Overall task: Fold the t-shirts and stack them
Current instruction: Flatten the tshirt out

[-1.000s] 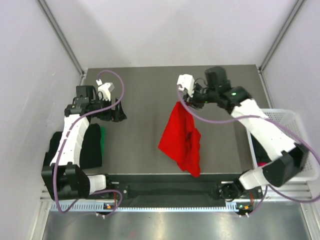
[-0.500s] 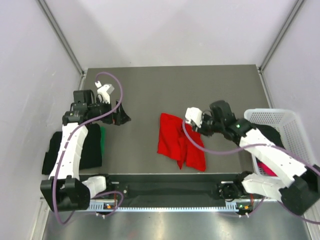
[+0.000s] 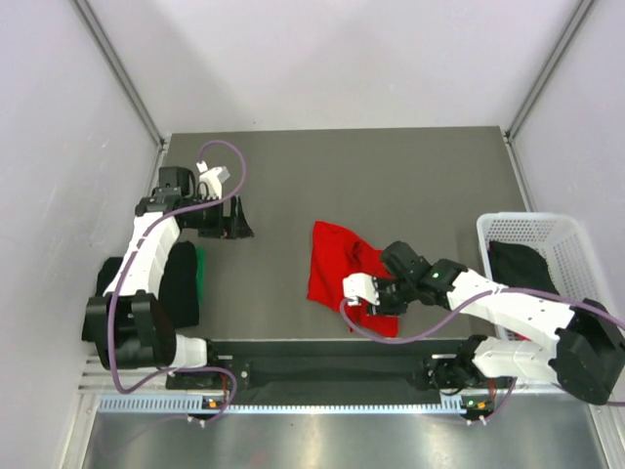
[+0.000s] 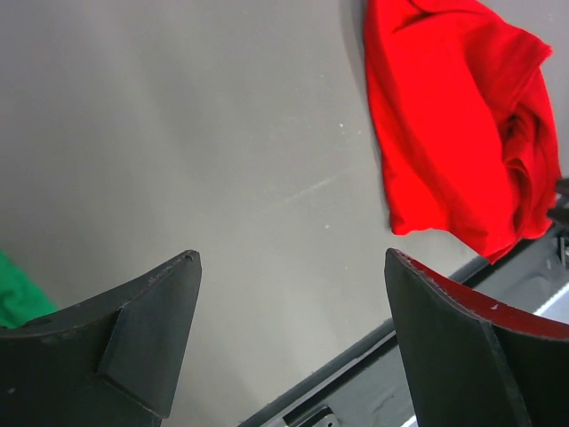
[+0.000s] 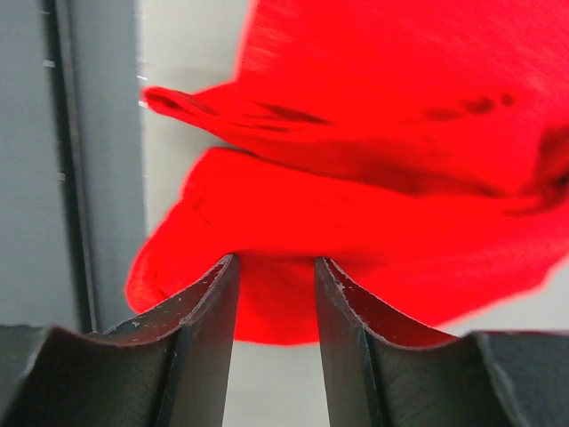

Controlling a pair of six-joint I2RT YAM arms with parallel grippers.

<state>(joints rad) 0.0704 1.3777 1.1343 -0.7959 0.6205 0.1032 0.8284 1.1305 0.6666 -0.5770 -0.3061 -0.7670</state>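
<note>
The bright red t-shirt (image 3: 337,264) lies crumpled on the grey table near its front edge; it also shows in the left wrist view (image 4: 453,124) and in the right wrist view (image 5: 373,133). My right gripper (image 3: 383,298) is low at the shirt's near right edge, and its fingers stand a little apart (image 5: 276,260) with the red shirt still below the tips, unpinched. My left gripper (image 3: 239,220) is wide open and empty (image 4: 292,255) over bare table, left of the red shirt. A black t-shirt (image 3: 176,283) lies folded at the left edge on a green one (image 3: 200,266).
A white mesh basket (image 3: 547,227) stands at the right edge with a black shirt (image 3: 522,264) in it. The table's front rail (image 3: 322,371) runs just below the red shirt. Grey walls enclose the table on three sides.
My right gripper lowered the hanging red shirt onto the table, let it go and moved round to its near right edge. My left gripper stayed in place.
</note>
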